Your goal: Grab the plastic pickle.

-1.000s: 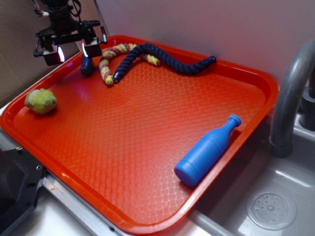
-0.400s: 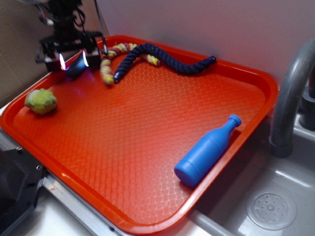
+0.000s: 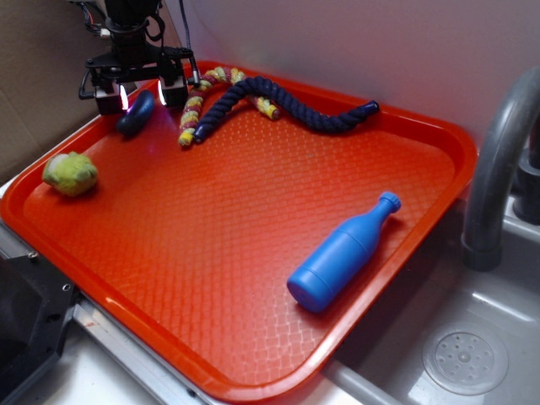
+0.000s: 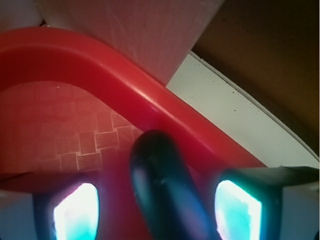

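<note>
The gripper (image 3: 142, 93) hangs over the far left corner of the red tray (image 3: 439, 139), its two fingers spread to either side of the pickle (image 3: 135, 114), which lies between them. In the wrist view the pickle (image 4: 165, 192) rises up the middle of the frame as a smooth, dark, rounded oblong, with a glowing finger pad (image 4: 76, 212) on the left and another on the right; a gap shows on each side, and whether the pads press the pickle cannot be told. In the exterior view the pickle slants, its lower end near the tray floor just inside the raised left rim. The tray is hard plastic with a fine diamond-textured floor and a smooth, rounded lip. Right of the gripper, along the far edge, a thick navy braided rope (image 3: 287, 105) curves across the tray, and a thinner yellow and pink braid (image 3: 192, 110) lies against its left end. A fuzzy yellow-green lump (image 3: 70, 174) sits near the left rim, nearer than the gripper. A smooth blue plastic bottle (image 3: 342, 253) lies on its side at the right, cap pointing far right. A grey faucet (image 3: 498, 160) and a sink (image 3: 464, 354) stand beyond the right rim.
</note>
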You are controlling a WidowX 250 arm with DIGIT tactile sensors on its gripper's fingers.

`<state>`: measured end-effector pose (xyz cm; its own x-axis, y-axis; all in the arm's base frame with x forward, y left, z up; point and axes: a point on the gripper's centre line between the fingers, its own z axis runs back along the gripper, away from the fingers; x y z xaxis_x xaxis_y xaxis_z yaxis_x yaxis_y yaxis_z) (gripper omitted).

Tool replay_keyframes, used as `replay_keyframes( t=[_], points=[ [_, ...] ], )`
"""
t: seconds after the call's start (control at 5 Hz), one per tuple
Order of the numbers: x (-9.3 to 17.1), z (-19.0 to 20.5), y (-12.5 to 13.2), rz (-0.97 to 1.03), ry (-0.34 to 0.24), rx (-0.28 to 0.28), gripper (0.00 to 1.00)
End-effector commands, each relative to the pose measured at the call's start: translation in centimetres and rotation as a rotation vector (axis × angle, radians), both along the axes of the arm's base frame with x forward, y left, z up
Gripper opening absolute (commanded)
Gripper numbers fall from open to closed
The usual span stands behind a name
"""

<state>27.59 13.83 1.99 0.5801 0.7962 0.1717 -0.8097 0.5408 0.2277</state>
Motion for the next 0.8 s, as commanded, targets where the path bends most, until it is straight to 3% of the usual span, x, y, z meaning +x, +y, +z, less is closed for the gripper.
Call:
replay_keyframes(
  t=[0.0,0.4,0.6],
  points=[
    [-1.0,1.2,0.7,-0.035,0.013,0.001,0.00],
    [-1.2,1.7,-0.2,-0.073,0.018,-0.013,0.00],
    [-1.1,2.5,-2.1,-0.238,0.128,-0.131,0.00]
  ],
)
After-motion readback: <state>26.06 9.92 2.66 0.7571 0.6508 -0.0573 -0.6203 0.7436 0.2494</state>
